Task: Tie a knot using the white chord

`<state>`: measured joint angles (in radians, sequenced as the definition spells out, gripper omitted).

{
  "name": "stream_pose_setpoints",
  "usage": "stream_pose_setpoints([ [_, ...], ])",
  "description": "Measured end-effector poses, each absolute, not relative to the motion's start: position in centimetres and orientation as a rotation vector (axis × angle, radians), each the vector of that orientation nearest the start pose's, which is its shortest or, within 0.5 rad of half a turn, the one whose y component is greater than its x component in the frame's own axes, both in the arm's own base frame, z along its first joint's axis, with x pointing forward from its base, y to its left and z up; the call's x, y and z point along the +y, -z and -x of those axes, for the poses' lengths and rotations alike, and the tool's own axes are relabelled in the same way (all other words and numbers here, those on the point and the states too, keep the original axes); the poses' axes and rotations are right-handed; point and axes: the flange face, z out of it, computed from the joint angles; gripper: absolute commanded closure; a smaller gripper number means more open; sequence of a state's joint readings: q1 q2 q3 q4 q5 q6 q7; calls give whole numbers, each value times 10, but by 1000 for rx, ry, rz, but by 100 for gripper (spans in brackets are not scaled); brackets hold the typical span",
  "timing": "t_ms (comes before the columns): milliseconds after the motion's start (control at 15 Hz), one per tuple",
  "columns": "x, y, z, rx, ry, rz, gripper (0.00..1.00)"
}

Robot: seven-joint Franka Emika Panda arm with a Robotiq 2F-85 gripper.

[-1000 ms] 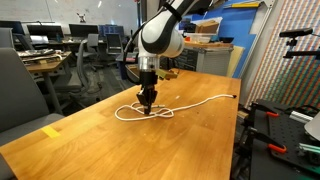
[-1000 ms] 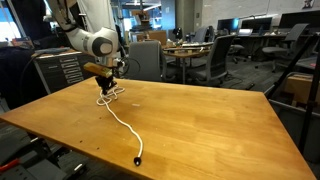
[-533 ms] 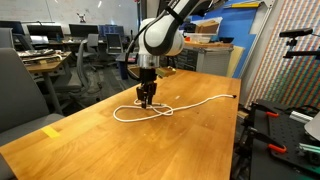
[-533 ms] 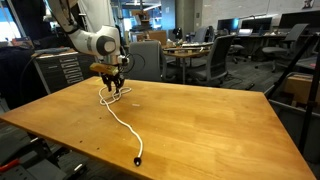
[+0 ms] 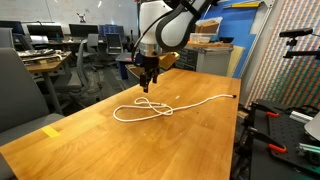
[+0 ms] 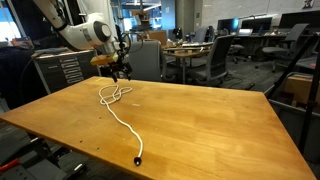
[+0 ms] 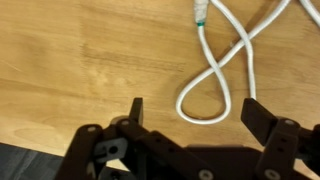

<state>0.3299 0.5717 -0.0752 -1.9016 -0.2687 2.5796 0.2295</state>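
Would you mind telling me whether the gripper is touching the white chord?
Apart. In an exterior view the gripper hangs above the chord, a clear gap between them; the wrist view shows it open and empty.

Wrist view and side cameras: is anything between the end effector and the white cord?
Nothing. In an exterior view the open end effector hangs above the white cord loops, with only air between them.

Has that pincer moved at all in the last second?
Yes. The pincer has risen away from the table and now hangs open above the white chord looped on it.
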Motion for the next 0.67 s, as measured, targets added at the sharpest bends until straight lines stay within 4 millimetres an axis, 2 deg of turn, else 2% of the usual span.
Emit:
stream_pose_setpoints([
  [333, 139, -180, -596, -356, 144, 3306, 0],
  [667, 115, -171, -585, -269, 172, 3232, 0],
])
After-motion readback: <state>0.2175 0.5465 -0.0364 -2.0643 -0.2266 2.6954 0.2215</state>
